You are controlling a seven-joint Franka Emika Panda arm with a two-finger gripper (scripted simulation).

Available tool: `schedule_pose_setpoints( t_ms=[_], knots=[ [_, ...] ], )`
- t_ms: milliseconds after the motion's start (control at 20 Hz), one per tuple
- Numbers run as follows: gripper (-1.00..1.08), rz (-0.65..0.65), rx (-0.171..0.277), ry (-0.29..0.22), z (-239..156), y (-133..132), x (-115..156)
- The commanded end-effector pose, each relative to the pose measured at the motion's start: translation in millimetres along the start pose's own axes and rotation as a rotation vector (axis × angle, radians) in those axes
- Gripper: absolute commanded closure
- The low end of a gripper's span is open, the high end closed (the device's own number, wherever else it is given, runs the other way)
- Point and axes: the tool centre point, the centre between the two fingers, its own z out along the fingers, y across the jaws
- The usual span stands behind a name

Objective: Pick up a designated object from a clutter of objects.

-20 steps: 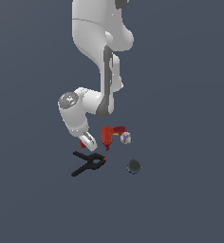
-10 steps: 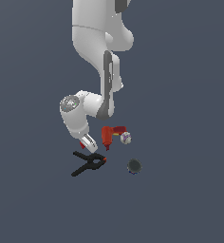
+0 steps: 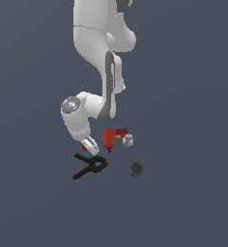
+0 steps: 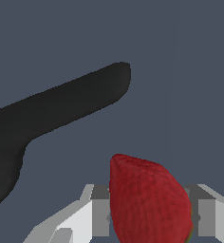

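Note:
The designated object (image 4: 149, 199), a small red strawberry-like berry, sits between my gripper's two grey fingers (image 4: 97, 211) in the wrist view, its sides touching both pads. In the exterior view my gripper (image 3: 89, 145) is low over the floor, with only a sliver of the red berry (image 3: 83, 146) showing beside it. The rest of the clutter lies close by: a black clamp (image 3: 89, 166) with a red tip just below the gripper, a red drill-like tool (image 3: 110, 138), a whitish patterned ball (image 3: 128, 140) and a dark round object (image 3: 136, 169).
One black clamp handle (image 4: 61, 107) runs across the upper left, clear of the berry, in the wrist view. The drill-like tool stands about a hand's width towards the exterior view's right of my gripper. The grey floor (image 3: 183, 202) spreads around the cluster.
The arm has sunk slightly and the gripper has settled lower at the berry, above the clamp. The clutter has not moved.

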Motion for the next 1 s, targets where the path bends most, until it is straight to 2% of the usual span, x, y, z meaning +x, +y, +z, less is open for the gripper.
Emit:
schedule_pose_setpoints(
  t_ms=[0, 450, 950],
  knots=[
    [1.08, 0.000, 0.000, 0.001, -2.9, 0.9, 0.1],
    [1.08, 0.000, 0.001, 0.000, -36.6, 14.4, -2.4],
    [1.08, 0.002, 0.002, -0.001, -115.8, 46.5, -7.2]
  ],
)
